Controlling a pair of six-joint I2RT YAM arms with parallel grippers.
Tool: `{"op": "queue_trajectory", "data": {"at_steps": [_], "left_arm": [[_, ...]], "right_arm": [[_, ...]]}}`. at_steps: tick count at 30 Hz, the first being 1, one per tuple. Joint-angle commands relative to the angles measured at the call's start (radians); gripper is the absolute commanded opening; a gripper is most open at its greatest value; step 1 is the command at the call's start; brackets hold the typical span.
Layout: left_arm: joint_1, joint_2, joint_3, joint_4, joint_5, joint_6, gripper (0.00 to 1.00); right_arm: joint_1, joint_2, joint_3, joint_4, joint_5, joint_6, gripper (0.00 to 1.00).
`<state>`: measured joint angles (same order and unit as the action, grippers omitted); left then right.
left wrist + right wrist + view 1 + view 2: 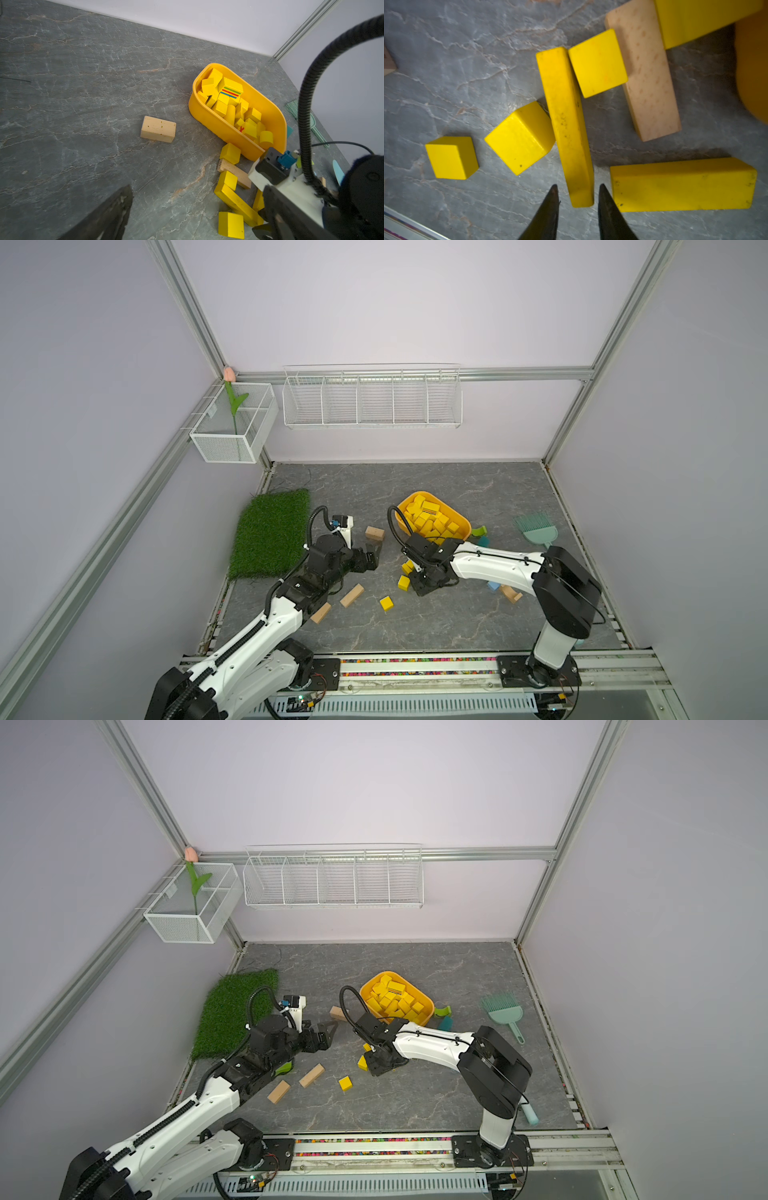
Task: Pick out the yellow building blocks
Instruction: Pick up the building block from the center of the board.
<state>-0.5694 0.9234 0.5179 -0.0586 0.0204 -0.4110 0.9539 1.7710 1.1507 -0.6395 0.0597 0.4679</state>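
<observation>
I am watching the left gripper (374, 551) hovering left of centre, jaws spread wide, holding nothing. 1 yellow cube (386, 603) is lying alone in the near middle. The right gripper (577, 186) is pointing down, jaws narrow, straddling the end of the long yellow bar (566, 124) without clamping it. Most yellow building blocks (432, 520) are sitting in the tub (216, 124), farther right

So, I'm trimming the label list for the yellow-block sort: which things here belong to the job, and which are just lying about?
Job: loose yellow building blocks, more of them piled in the yellow tub, right claw straddling a long yellow bar.
Lying about: tan wooden blocks, grass mat, teal brush, wire baskets, tulip, green block.
</observation>
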Motion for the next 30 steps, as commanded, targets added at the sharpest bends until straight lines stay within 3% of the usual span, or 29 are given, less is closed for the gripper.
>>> {"op": "queue_trajectory", "data": {"at_steps": [1, 16, 26, 30], "left_arm": [[0.008, 0.002, 0.024, 0.013, 0.004, -0.014, 1.00], [0.007, 0.008, 0.025, 0.011, 0.007, -0.014, 1.00], [0.009, -0.003, 0.022, 0.010, -0.002, -0.019, 1.00], [0.011, 0.004, 0.024, 0.011, 0.003, -0.018, 1.00]], "right_arm": [[0.008, 0.010, -0.005, -0.019, 0.009, 0.011, 0.34], [0.006, 0.064, 0.044, -0.018, 0.014, 0.000, 0.29], [0.007, -0.025, 0.009, 0.004, 0.004, -0.004, 0.17], [0.004, -0.107, 0.016, -0.025, 0.032, -0.018, 0.16]]}}
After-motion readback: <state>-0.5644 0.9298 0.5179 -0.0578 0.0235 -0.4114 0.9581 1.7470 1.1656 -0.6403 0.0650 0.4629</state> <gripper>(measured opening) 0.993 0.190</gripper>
